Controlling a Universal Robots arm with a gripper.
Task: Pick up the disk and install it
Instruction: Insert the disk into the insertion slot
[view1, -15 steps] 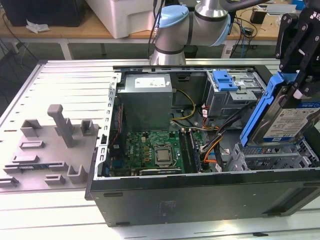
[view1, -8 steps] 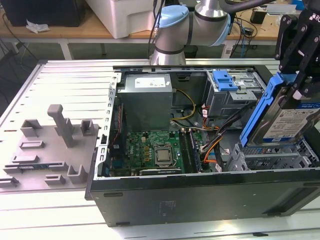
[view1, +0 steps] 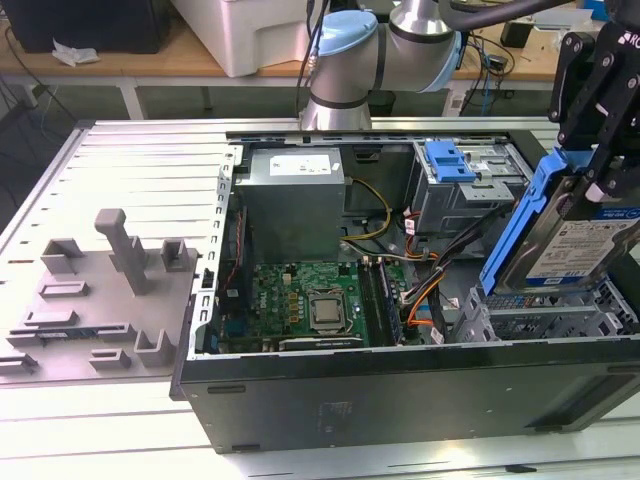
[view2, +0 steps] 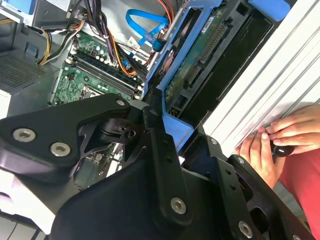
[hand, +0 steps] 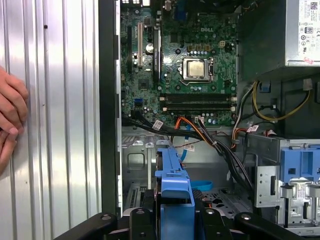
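The hand (view1: 601, 188) is clamped on the disk (view1: 592, 250), black fingers pinching its blue carrier frame (view1: 520, 225) from both sides. The first wrist view shows that best, with the frame's blue end (hand: 174, 192) sitting right between the two fingertips. The disk is held steeply tilted, nearly on edge, over the perforated grey bay (view1: 545, 318) at the exterior view's right end of the open computer case (view1: 400, 385). Can't tell if its lower edge touches the bay or hangs just above it.

Each camera gets a different side. The exterior view has the disk's silver top with its white-and-blue label, print too small to make out. The second wrist view looks at the other face, a green circuit board (view2: 192, 75) with a connector row, and a blue data cable (view2: 145, 22) looped beyond it.

Inside the case there's a green motherboard (view1: 300, 300) with the processor socket (view1: 326, 312) on it. There's also a grey power-supply box (view1: 295, 200) with a white sticker, and a grey drive cage (view1: 455, 200) with a blue latch (view1: 450, 160). Yellow, orange and black wires run between them.

The case lies on a ribbed metal table (view1: 130, 170), and grey fixture blocks (view1: 110, 285) stand on it at the exterior view's left. Both wrist views catch a person's fingers (hand: 10, 115) on the ribs just outside the case wall, and the second wrist view adds red clothing (view2: 300, 185).
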